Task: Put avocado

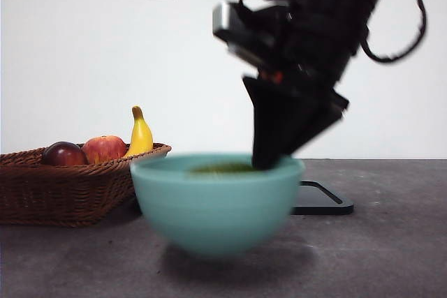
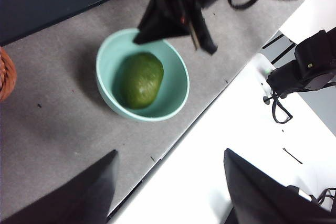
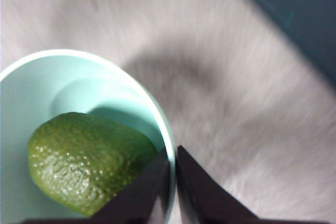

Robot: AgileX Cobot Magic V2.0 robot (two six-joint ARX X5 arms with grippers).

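Note:
The avocado lies inside a pale teal bowl at the middle of the table. Its green top just shows over the rim, and its dimpled skin fills the bowl in the right wrist view. My right gripper is shut on the bowl's rim, one jaw inside and one outside. It comes down from above as a dark wedge. The bowl looks blurred. My left gripper hangs open and empty, high above the table's near edge, looking down on the bowl and the right gripper.
A wicker basket at the left holds a dark red-purple fruit, a red apple and a banana. A flat black tray lies behind the bowl on the right. The grey tabletop ends at an edge near the bowl.

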